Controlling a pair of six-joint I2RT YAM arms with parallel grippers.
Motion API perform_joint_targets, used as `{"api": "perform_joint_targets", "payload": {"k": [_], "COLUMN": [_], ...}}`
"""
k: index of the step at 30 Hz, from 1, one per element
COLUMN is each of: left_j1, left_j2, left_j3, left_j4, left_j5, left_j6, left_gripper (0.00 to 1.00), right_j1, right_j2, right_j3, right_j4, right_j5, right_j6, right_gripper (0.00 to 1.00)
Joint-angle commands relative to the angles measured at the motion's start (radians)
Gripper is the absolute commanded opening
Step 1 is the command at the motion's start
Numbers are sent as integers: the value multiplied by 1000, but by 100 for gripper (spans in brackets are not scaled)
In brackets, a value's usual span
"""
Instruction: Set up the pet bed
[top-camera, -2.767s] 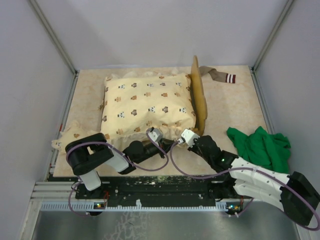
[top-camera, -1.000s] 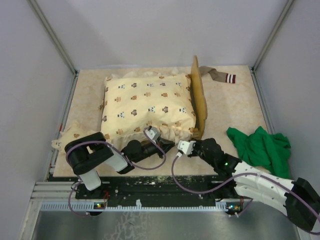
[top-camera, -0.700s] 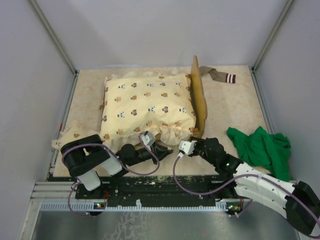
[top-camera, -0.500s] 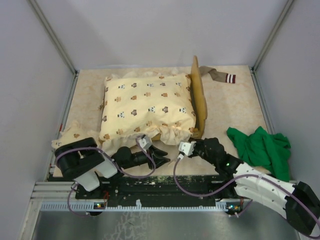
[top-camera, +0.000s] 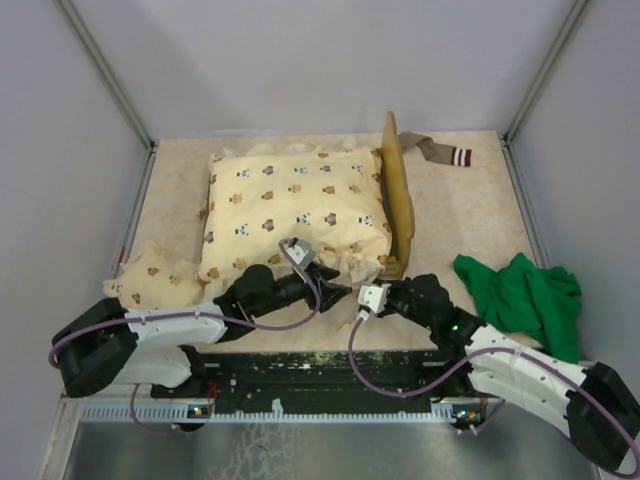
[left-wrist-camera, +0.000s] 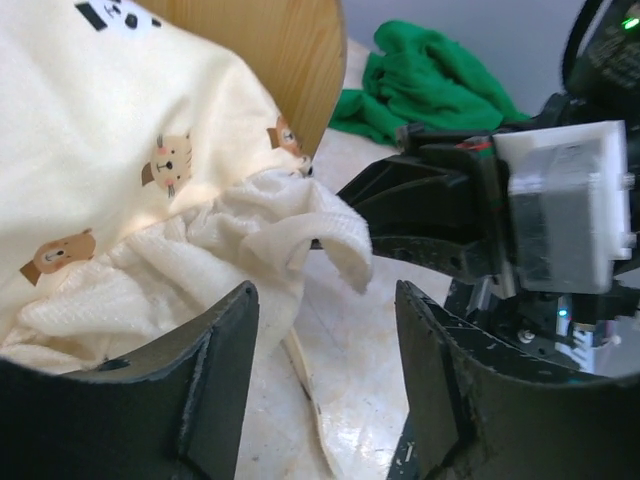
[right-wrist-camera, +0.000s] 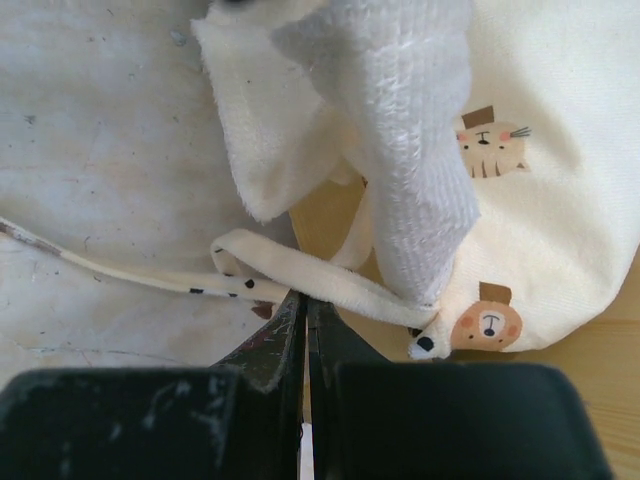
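Pet bed (top-camera: 398, 195) seemingly lies beyond right end effector (right-wrist-camera: 305, 300).

The left arm (top-camera: 180, 325) and right arm (top-camera: 515, 362) stretch low toward the middle. The left fingers (left-wrist-camera: 222, 365) are spread apart; the right fingers (right-wrist-camera: 268, 348) are pressed together.
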Motion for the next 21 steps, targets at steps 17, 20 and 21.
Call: {"api": "perform_joint_targets", "payload": {"k": [17, 20, 21], "left_j1": [162, 169, 169], "left_j2": [197, 212, 217], "left_j3": [282, 305, 307], "left_j4": [-241, -256, -259], "left_j5": [57, 53, 59], "left_j6": [23, 61, 72], "left_gripper": [0, 1, 2], "right_j1": [-10, 11, 20], "right_j2": [74, 43, 30], "right_j3": [16, 38, 42], "right_j4": [124, 54, 27], "right_j5": [-66, -48, -33], "right_j6": [12, -47, -64], "right_gripper": [0, 0, 0]}}
